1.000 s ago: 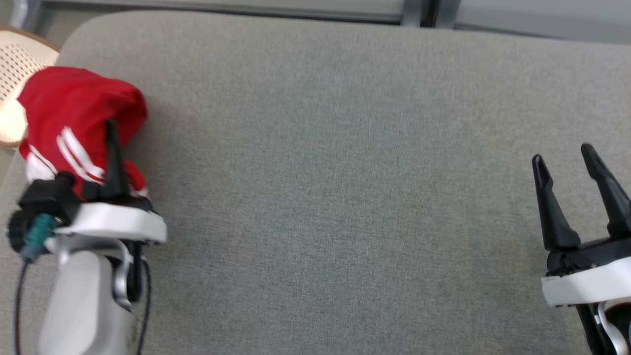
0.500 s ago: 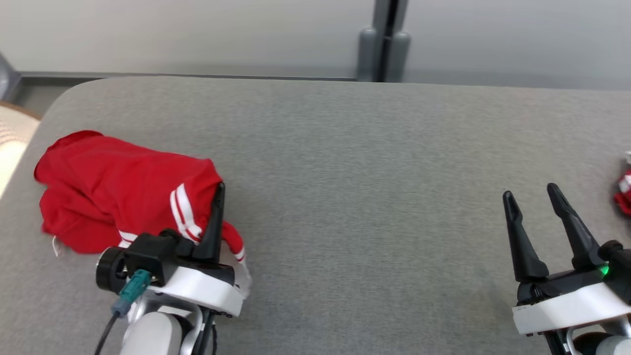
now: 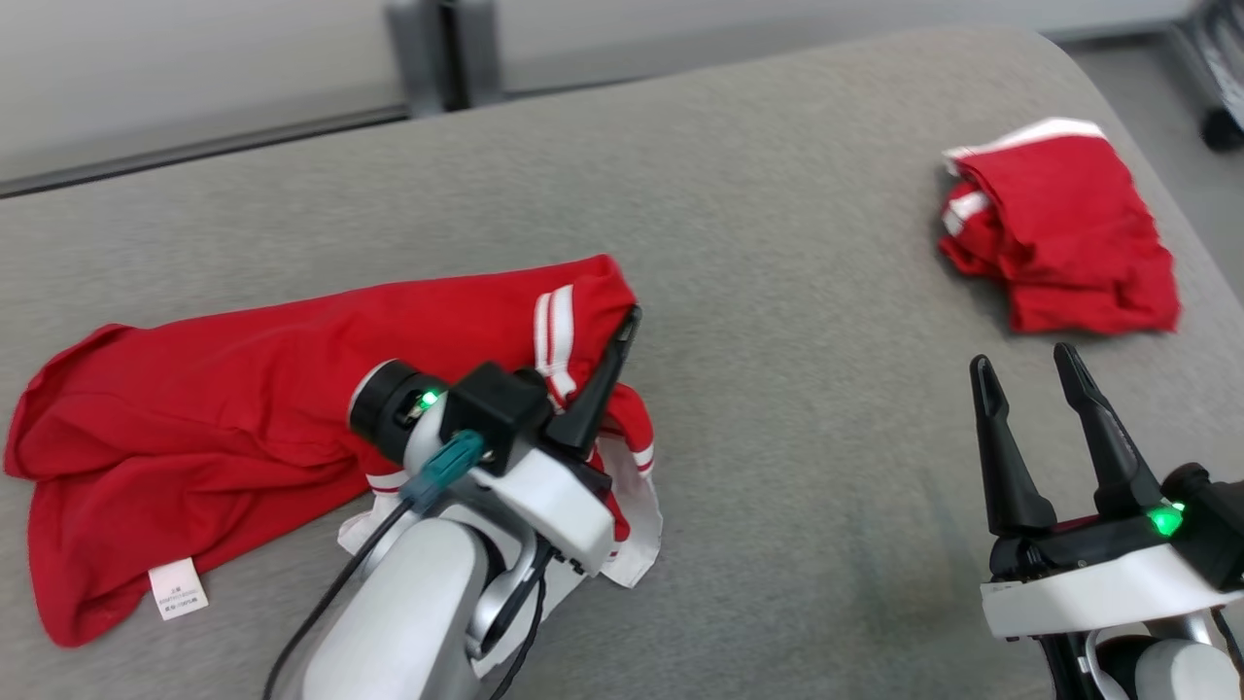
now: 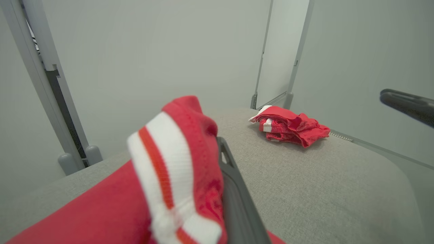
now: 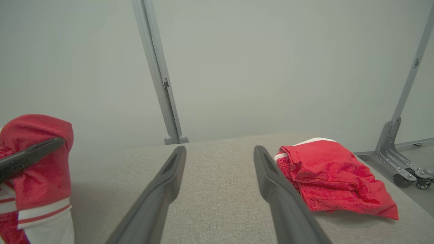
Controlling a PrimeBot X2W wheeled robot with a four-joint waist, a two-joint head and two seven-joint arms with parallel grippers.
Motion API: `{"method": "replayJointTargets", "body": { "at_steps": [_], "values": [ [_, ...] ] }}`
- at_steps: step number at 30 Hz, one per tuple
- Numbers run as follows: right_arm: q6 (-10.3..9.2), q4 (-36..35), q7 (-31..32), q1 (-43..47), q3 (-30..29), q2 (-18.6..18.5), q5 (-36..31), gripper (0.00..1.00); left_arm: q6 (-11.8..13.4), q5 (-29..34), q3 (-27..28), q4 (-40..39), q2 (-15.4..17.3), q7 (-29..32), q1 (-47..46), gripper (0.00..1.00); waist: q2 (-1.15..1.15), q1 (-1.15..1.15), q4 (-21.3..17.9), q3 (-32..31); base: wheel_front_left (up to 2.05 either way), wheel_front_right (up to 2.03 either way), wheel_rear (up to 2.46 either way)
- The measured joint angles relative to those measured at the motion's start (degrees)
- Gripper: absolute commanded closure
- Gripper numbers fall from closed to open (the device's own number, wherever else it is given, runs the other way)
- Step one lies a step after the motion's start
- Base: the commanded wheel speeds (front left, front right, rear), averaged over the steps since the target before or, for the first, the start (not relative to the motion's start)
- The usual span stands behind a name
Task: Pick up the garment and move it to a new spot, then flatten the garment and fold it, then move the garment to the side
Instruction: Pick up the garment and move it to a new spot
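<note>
Red garment (image 3: pixel 194 408) is seen lying crumpled across the left half of the grey padded table (image 3: pixel 777 194), stretched from near the table's left edge to about its middle. One end of it, a white-striped cuff (image 3: pixel 552 326), is raised off the table and pinched by the left gripper (image 3: pixel 607 350), whose jaws are clenched on it. One dark finger is seen along the outside of the cloth, while the other is hidden by the fabric. In the left wrist view the cuff is draped beside that finger, close to the lens and blurred. A white care label (image 3: pixel 177 588) is turned out at the edge of the red garment nearest the table's front. A white panel of cloth (image 3: pixel 637 530) is seen resting on the table beneath the gripper's body.

The right gripper (image 3: pixel 1020 360) is seen over the table's front right part, with its jaws spread wide and nothing between them. Bare grey table covering is seen between its fingers in the right wrist view.

A second red garment (image 3: pixel 1059 243), bunched into a loose pile with white trim showing, is laid at the table's far right corner, well apart from the first. A grey upright post (image 3: pixel 442 44) is seen behind the table's far edge, against a pale wall (image 3: pixel 194 58).
</note>
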Motion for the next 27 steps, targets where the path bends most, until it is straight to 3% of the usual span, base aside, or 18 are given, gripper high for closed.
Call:
{"method": "replayJointTargets", "body": {
  "at_steps": [6,7,8,14,19,24,27],
  "values": [
    [0.00,3.3,-2.9,-1.0,0.3,1.3,1.3,0.00,-0.5,0.0,-5.7,7.5,-0.1,1.1,-4.3,0.96,0.00,0.00,-6.8,5.0,0.00,0.00,0.00],
    [0.00,3.8,-3.4,-1.0,0.4,1.5,1.4,0.00,-0.6,0.0,-6.3,8.7,-0.1,1.1,-4.7,0.27,0.00,0.00,-7.6,5.8,0.00,0.00,0.00],
    [0.00,4.2,-3.8,-1.0,0.4,1.6,1.4,0.00,-0.7,0.0,-6.7,9.4,0.0,0.4,-5.0,0.00,0.00,0.00,-8.2,6.5,0.00,0.00,0.00],
    [0.00,5.5,-4.5,-1.6,0.1,1.3,1.3,0.00,-0.4,-1.0,-8.2,9.2,-0.1,-4.2,-5.7,0.00,0.00,0.00,-8.2,8.2,0.00,0.00,0.00],
    [0.00,5.0,-3.8,-1.9,-0.5,-0.2,0.7,0.00,3.3,-2.5,-4.8,5.5,0.2,-7.6,-4.4,0.00,0.00,0.00,-4.5,6.3,0.00,0.00,0.00],
    [0.00,3.5,-1.9,-0.7,-1.2,-1.4,0.0,0.00,7.7,-4.9,1.6,2.6,2.8,-9.2,-1.0,0.00,0.00,0.00,-0.1,3.0,0.00,0.00,0.00],
    [0.00,2.8,-1.1,-0.3,-1.3,-1.7,-0.4,0.00,9.2,-5.7,4.4,1.5,4.1,-9.6,0.4,0.00,0.00,0.00,1.7,1.8,0.00,0.00,0.00]
  ]
}}
